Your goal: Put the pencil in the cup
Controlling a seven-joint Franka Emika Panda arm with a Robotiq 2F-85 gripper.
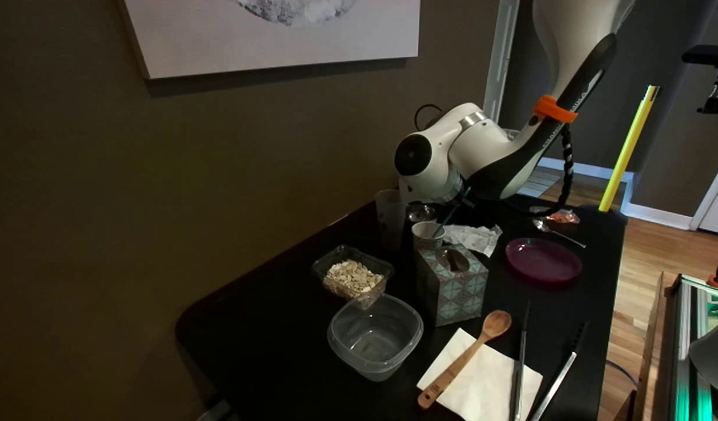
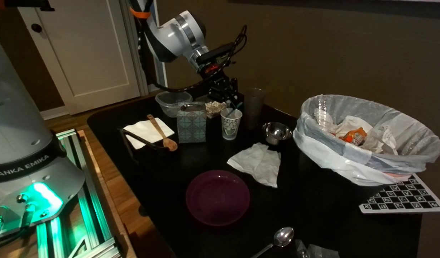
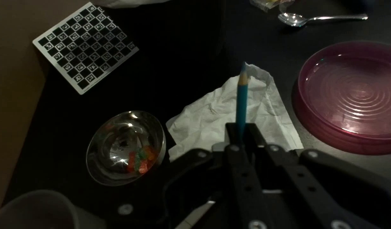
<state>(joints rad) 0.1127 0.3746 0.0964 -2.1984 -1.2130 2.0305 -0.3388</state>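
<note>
The blue pencil stands between my fingertips in the wrist view, its sharpened blue point beyond them. In both exterior views the pencil leans at a slant, its lower end inside the mouth of the white patterned paper cup. The cup also shows in an exterior view behind the tissue box. My gripper is nearly closed, its fingers shut on the pencil. The gripper is just above and behind the cup's rim. The cup is hidden in the wrist view.
A tall translucent cup stands close to the paper cup. A metal bowl with candies, a crumpled napkin and a purple plate are nearby. A container of nuts and a clear bowl lie beyond the tissue box.
</note>
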